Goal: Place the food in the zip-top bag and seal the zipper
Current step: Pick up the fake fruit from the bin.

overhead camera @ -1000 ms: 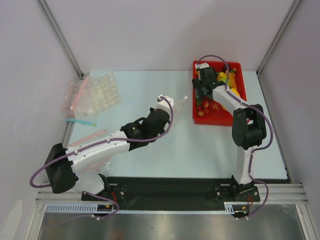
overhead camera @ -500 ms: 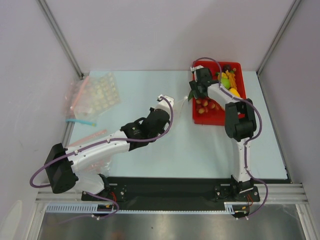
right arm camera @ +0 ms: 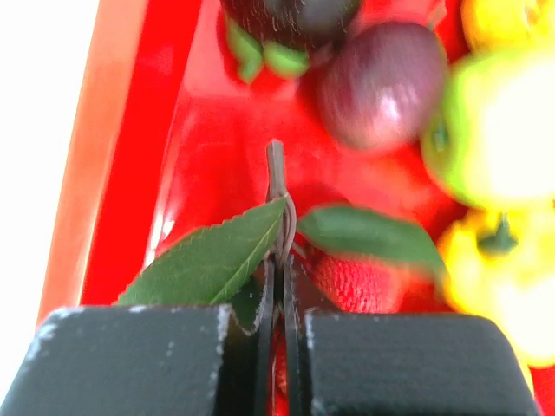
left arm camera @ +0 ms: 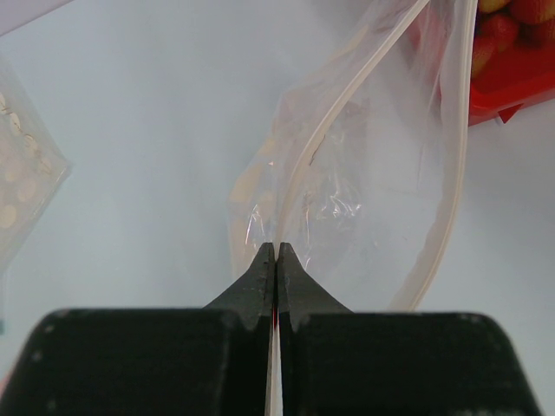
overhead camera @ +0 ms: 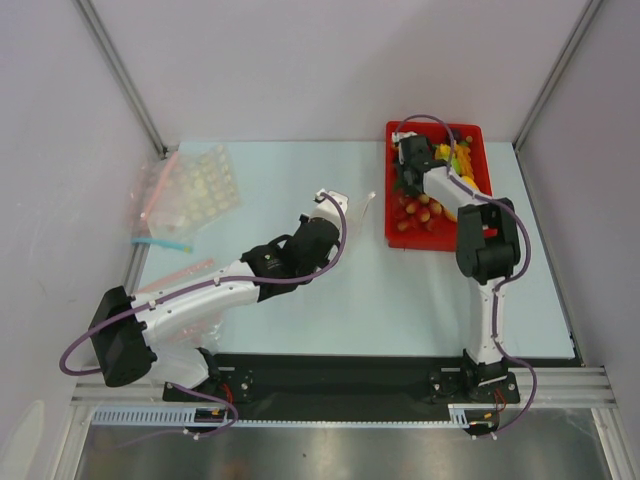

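I'm keeping the left gripper (left arm camera: 275, 258) pressed shut, its two fingers (left arm camera: 299, 290) meeting with the whitish zipper (left arm camera: 299, 169) pinched between their tips. From that pinch the zip-top bag (left arm camera: 364, 173) is spreading up and to the right, crinkled and clear, its mouth gaping between the strip I'm holding and the other rim curving down the right side. The bag is held up over the pale table (overhead camera: 400, 290), just left of the red tray (overhead camera: 388, 205), whose corner is showing through the plastic in the left wrist view.

The right gripper (right arm camera: 277, 269) is also closed, clamping a thin leafy stem (right arm camera: 276, 182) with one green leaf fanning out to each side. A red textured piece (right arm camera: 351, 282) is sitting right below the right leaf; I cannot tell whether the stem belongs to it. This gripper is hovering over the tray's left side, among the food: a dark purple fruit (right arm camera: 381, 82) ahead, a yellow-green one (right arm camera: 490, 121) and a yellow pepper (right arm camera: 494, 277) to the right.

Far off at the table's left edge, a white dimpled sheet (overhead camera: 205, 180) is lying beside a blue strip (overhead camera: 160, 243).
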Motion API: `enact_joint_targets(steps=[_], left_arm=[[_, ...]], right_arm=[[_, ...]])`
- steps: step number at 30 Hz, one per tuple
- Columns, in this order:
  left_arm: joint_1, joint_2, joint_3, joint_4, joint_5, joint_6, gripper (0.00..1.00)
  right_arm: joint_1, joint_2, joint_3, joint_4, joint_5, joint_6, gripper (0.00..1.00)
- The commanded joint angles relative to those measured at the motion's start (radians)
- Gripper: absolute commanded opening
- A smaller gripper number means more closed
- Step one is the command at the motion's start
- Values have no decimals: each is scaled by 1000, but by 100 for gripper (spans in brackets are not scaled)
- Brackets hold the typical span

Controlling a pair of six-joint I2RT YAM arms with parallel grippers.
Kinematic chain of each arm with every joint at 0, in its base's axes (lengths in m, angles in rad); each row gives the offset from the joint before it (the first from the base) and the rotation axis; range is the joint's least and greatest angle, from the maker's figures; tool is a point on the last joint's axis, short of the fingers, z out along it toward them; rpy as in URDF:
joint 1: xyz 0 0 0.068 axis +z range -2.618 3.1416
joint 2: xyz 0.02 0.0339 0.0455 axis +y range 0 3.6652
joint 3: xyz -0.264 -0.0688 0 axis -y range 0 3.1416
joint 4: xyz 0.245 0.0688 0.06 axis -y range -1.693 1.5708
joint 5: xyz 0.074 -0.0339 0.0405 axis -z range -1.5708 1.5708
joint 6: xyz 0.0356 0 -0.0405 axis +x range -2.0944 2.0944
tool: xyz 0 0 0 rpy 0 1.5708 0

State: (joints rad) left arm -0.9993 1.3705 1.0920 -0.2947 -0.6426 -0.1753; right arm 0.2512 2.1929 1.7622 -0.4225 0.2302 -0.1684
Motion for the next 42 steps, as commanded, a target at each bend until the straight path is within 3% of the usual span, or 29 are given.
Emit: enact_joint_targets(steps=[1, 9, 23, 32, 36, 42], left_arm=[[-2, -27, 8, 26, 4, 3, 0], [-2, -31, 3, 31, 18, 2, 1], [-4, 7, 8, 42, 80, -3, 0], [-4, 33, 29, 35, 156, -18, 0], [-4, 39, 28, 49, 227, -24, 0], [-4, 64, 35, 60, 304, -36, 0]], right_arm=[[2, -216, -107, 99, 15, 85, 0], [19, -559, -443, 341, 12, 274, 0], [123, -1016, -705, 349, -78, 498, 0], [135, -1392, -1010, 516, -219, 584, 0], [138, -1478, -1075, 623, -337, 616, 0], [138, -1555, -1196, 787, -396, 713, 0]])
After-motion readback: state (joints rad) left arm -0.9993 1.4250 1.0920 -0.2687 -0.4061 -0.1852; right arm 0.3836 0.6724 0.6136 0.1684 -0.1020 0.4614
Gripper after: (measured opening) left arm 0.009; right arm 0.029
